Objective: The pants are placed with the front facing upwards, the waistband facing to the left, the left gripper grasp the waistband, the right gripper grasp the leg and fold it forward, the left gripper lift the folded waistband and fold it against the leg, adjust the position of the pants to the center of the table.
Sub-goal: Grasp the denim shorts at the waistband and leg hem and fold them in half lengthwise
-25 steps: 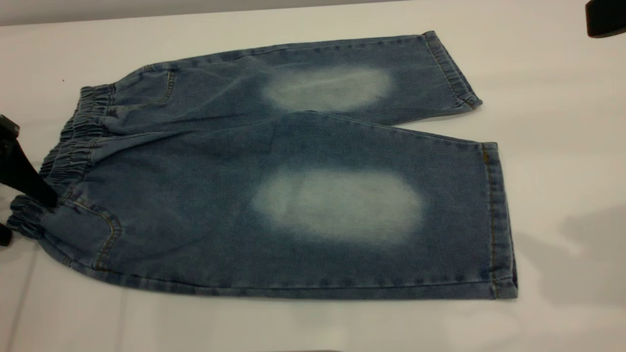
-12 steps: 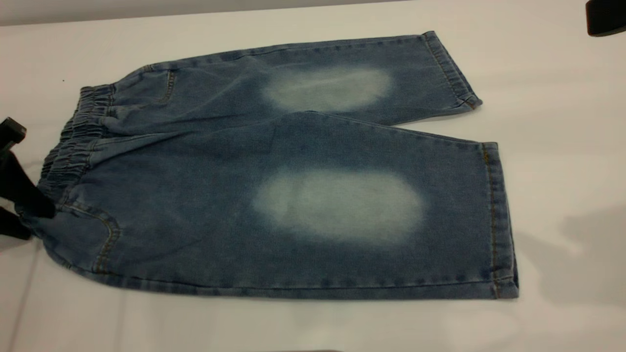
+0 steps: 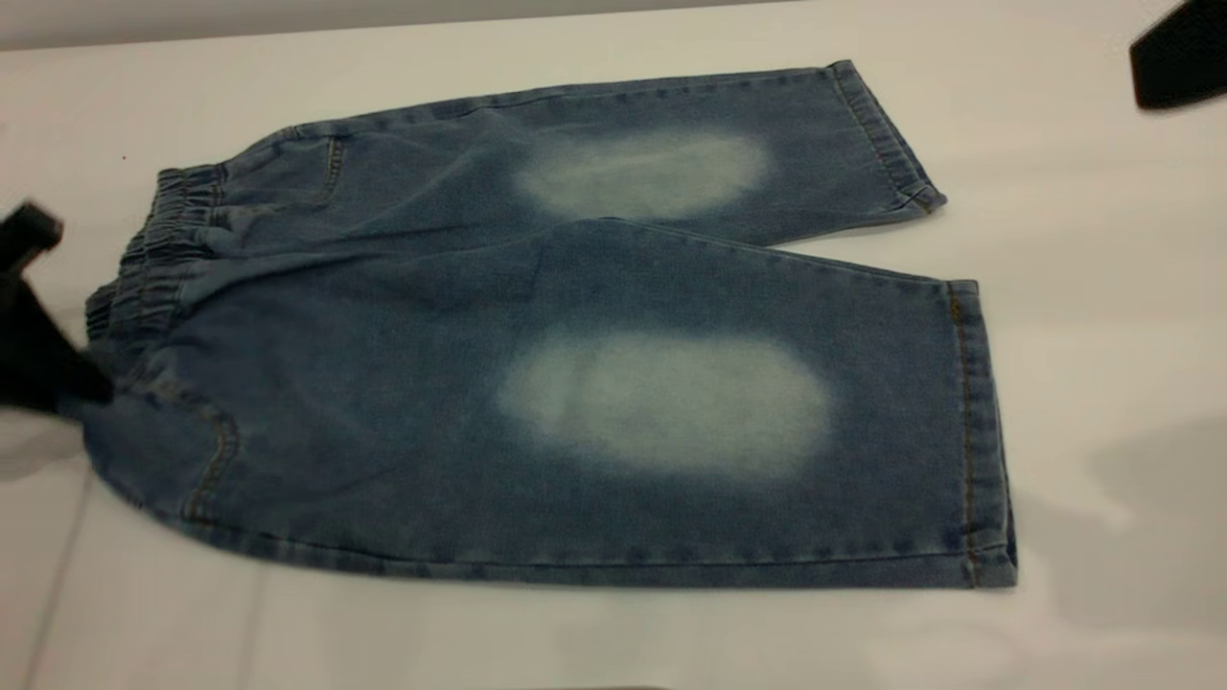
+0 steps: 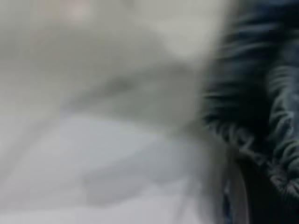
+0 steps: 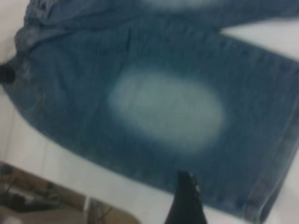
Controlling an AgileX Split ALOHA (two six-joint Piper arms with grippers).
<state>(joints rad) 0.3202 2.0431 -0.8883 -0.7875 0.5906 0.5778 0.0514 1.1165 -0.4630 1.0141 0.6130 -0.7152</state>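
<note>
The blue denim pants (image 3: 575,383) lie flat on the white table (image 3: 1102,287), pale knee patches up, with the ruched waistband (image 3: 153,259) to the left. My left gripper (image 3: 67,393) sits at the near end of the waistband, shut on the gathered denim there, which is bunched and slightly raised. The left wrist view shows ruched waistband (image 4: 280,116) along its right side, right at the gripper. The near leg (image 3: 863,431) and far leg (image 3: 719,153) point right. My right gripper (image 3: 1179,57) hangs at the far right corner, away from the pants; its wrist view looks down on the near leg (image 5: 163,107).
Bare white tabletop (image 3: 613,642) surrounds the pants on all sides. The table's near edge and dark clutter below it (image 5: 28,196) show in the right wrist view. A faint shadow (image 3: 1150,498) lies to the right of the near leg's hem.
The left gripper's fingers closed together on the near end of the waistband and shifted slightly upward, drawing that corner in. The right gripper has come a little farther into view at the top right.
</note>
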